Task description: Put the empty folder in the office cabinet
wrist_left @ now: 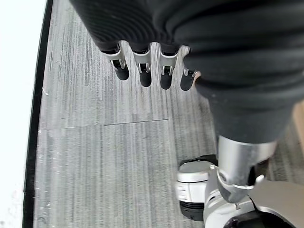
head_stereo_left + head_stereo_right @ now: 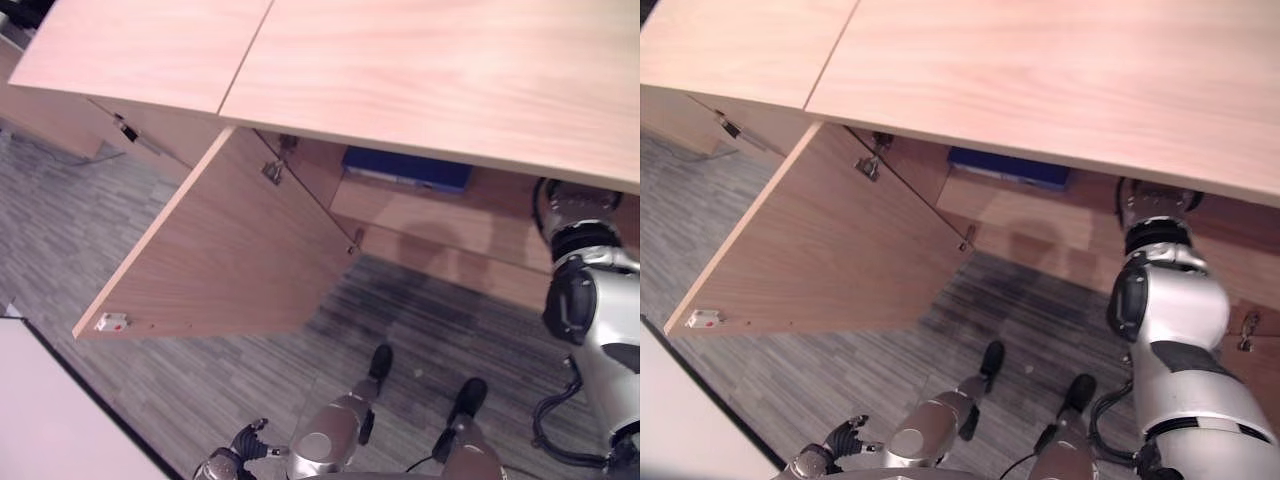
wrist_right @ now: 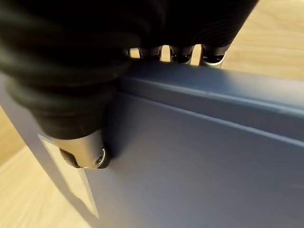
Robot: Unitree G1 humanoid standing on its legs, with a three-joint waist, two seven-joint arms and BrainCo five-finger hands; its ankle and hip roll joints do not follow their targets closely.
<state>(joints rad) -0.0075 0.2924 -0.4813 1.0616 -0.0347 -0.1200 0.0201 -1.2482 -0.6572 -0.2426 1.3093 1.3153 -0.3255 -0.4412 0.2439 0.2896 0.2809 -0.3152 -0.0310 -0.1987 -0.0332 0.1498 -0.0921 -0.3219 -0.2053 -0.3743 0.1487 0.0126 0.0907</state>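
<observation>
Gripped by the right hand [image 3: 90,95], thumb pressing its face, the blue folder [image 2: 408,168] sat inside the open cabinet [image 2: 230,250]; release remained. Left hand [image 1: 142,71] hung slack.

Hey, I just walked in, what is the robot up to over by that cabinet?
The right robot hand is gripping a blue folder, thumb on its face and fingers over its top edge, with the arm reaching under the wooden top into the open cabinet. The folder is already inside on a shelf. The cabinet door stands swung open. The left robot hand hangs idle over the carpet.
</observation>
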